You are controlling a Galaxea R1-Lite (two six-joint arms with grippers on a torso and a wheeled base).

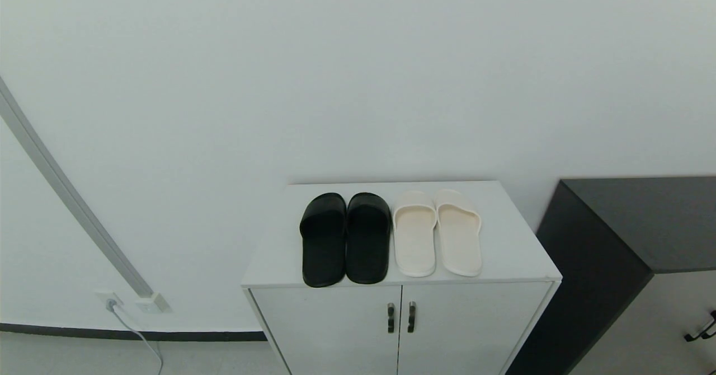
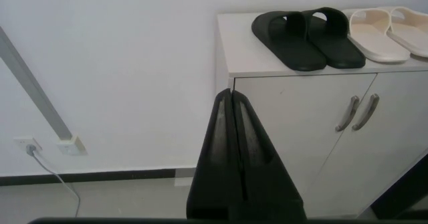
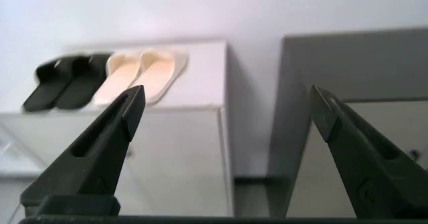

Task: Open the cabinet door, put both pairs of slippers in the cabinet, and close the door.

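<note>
The black slippers and the cream slippers are set side by side on top of the white cabinet. Its two doors are shut. The left gripper is squeezed closed on nothing. The right gripper is spread wide.

Right gripper spread wide before the cabinet.
Black slippers and cream slippers lie side by side on top; a dark unit stands beside.
</note>
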